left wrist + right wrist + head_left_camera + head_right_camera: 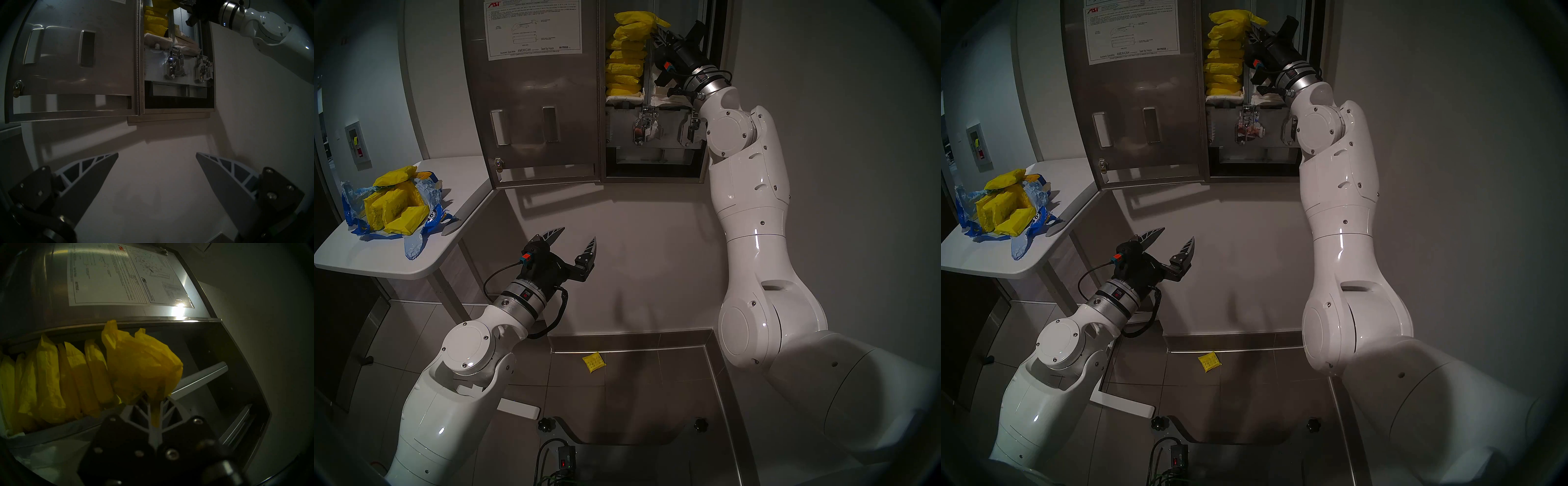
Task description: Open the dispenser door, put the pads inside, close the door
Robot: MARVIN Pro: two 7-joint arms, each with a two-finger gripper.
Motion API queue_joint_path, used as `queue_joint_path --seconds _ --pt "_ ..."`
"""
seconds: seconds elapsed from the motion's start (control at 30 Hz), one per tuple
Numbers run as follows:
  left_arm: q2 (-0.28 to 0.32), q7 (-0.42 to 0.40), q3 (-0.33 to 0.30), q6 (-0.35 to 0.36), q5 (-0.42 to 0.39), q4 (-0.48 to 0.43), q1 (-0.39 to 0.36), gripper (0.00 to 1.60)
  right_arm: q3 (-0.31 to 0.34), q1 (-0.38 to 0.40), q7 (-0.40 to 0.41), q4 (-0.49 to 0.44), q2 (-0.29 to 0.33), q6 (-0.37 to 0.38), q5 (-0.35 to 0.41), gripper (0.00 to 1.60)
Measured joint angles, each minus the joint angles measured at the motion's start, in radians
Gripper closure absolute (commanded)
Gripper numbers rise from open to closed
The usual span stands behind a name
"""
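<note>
Crinkly yellow pad [141,365] pinched between right fingers [144,414].

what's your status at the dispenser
Right gripper shut on a yellow pad at stack top. Left gripper open, idle. Door open. One pad on floor.

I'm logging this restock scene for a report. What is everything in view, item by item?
dispenser door: one, brushed steel, swung open to the left, instruction sheet on its back
stacked pads: several, yellow, piled in the cabinet's left column
held pad: one, yellow, at the top of that stack
white-wrapped pads: a few, under the yellow stack
chrome levers: two, below the pads
loose pads: several, yellow, in a torn blue bag on the white table
fallen pad: one, yellow, on the tiled floor
left gripper: open, empty, below the door
right gripper: shut on the held pad
</note>
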Motion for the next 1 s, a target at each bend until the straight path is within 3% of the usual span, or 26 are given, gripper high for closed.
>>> queue_joint_path --seconds 0.67,1.0 --pt "-0.005 -0.005 -0.003 0.002 0.004 0.0 0.0 0.0 -0.036 0.106 -0.108 0.214 -0.051 0.017 -0.05 1.6" --pt "-0.008 -0.007 -0.004 0.003 0.005 0.0 0.0 0.0 -0.039 0.131 -0.136 0.256 -0.064 0.036 -0.064 1.6"
